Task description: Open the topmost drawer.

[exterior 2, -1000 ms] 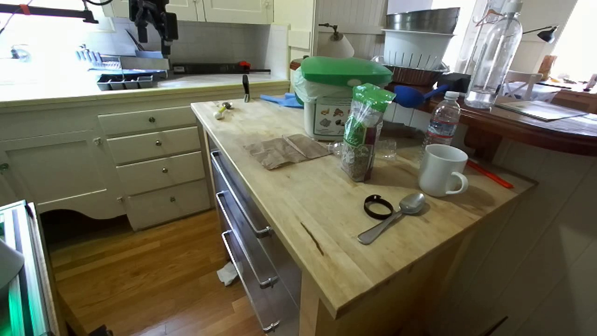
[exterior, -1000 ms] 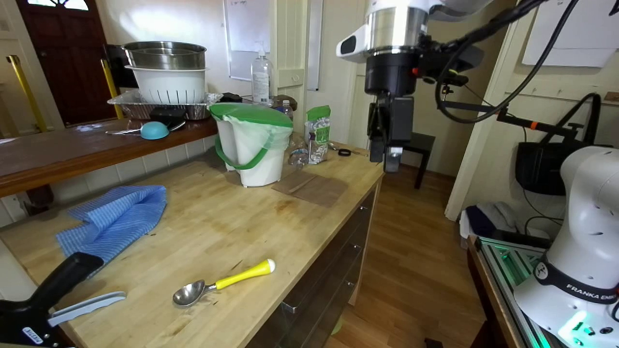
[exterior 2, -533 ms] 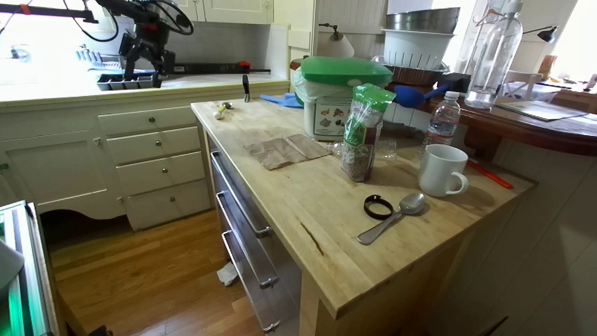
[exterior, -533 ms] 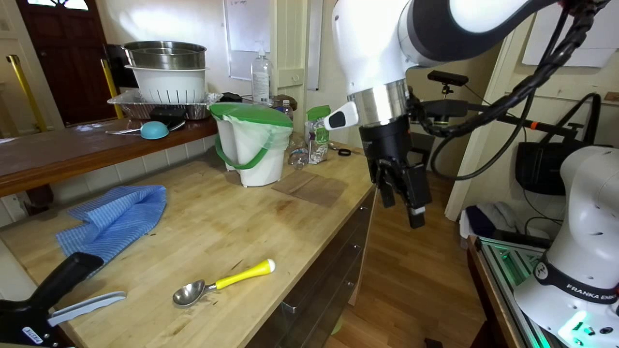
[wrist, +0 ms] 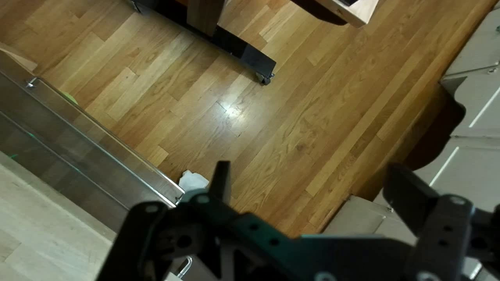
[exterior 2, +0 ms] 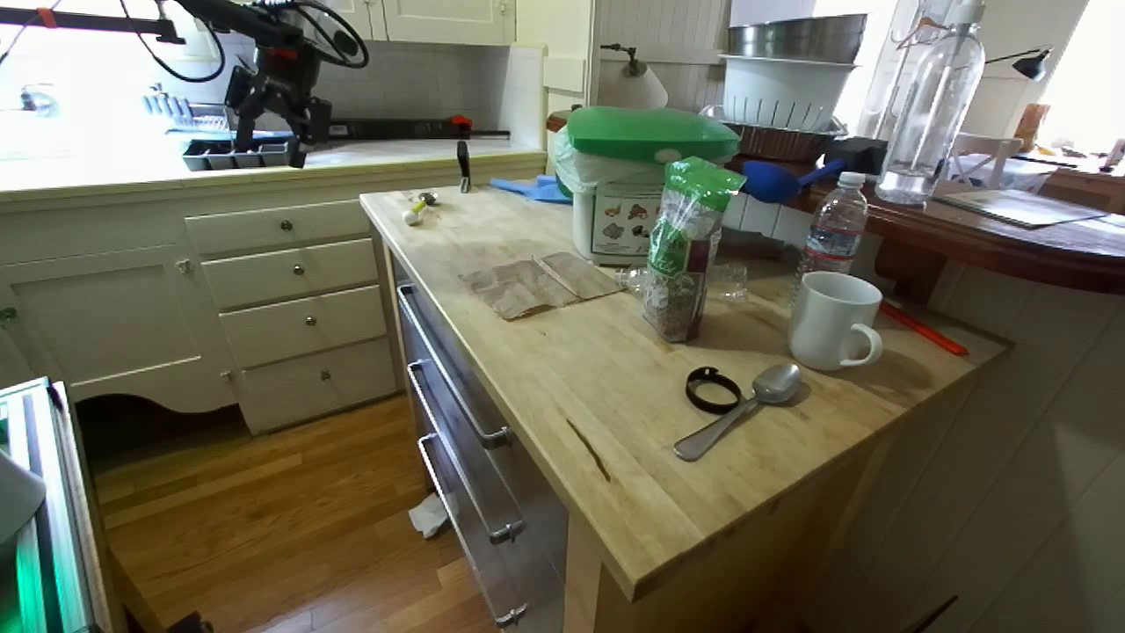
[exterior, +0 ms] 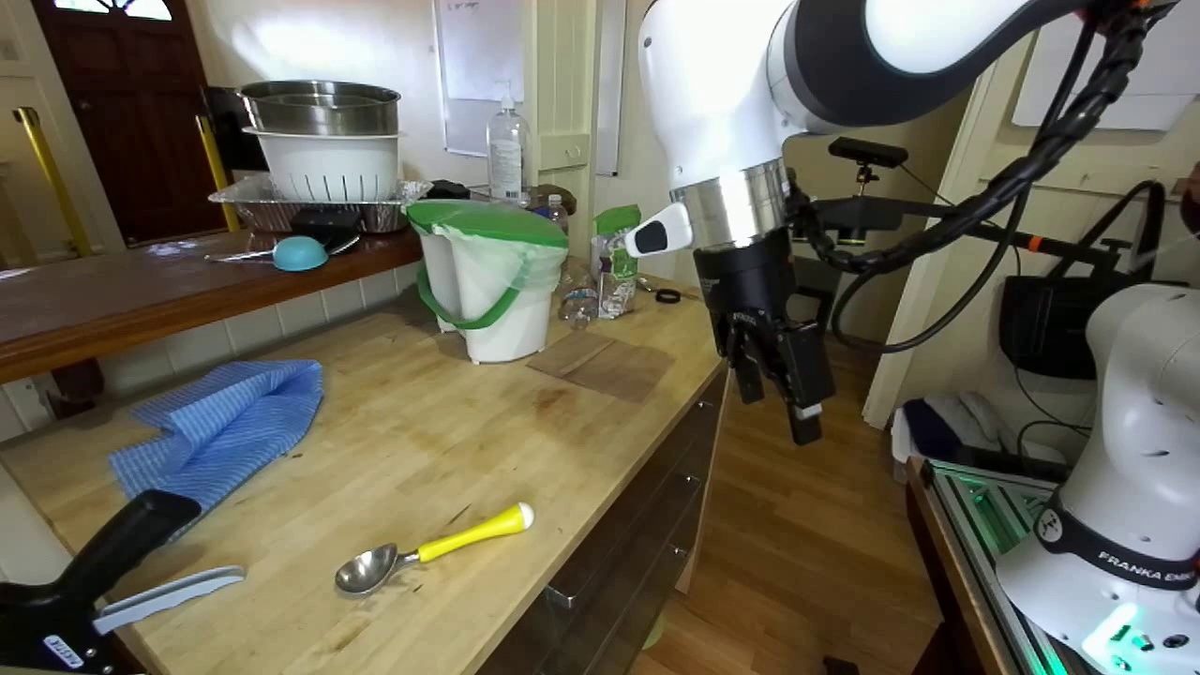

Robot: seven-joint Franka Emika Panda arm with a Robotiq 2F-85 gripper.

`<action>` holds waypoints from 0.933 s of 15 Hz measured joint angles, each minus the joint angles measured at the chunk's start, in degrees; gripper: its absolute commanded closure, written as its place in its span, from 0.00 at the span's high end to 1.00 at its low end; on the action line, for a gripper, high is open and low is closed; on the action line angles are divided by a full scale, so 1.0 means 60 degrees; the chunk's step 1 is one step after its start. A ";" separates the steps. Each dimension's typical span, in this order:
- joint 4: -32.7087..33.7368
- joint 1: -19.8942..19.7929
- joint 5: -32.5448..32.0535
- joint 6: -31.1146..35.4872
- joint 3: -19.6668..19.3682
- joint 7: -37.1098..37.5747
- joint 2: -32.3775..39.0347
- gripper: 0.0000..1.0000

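Dark brown, the topmost drawer (exterior: 619,517) sits closed beneath the bench (exterior: 450,422); we see the jaws released, spread wide above the wooden floor (wrist: 281,148).

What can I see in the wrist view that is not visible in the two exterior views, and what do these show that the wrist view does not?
Only the wrist view shows a small wheel, on the floor.

Only the exterior views show, both of them, the bucket with the green lid, the blue cloth and the scoop with the yellow handle; a white mug shows in an exterior view.

All share the open gripper, the worktop, the drawers and the floor.
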 measured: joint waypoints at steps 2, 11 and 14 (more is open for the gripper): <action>-0.0097 0.0097 -0.0740 0.0001 0.0295 0.0169 0.0088 1.00; -0.2487 0.1260 -0.3934 0.1111 0.1758 0.0985 0.0267 1.00; -0.3699 0.1315 -0.5167 0.2641 0.1735 0.0781 0.0132 1.00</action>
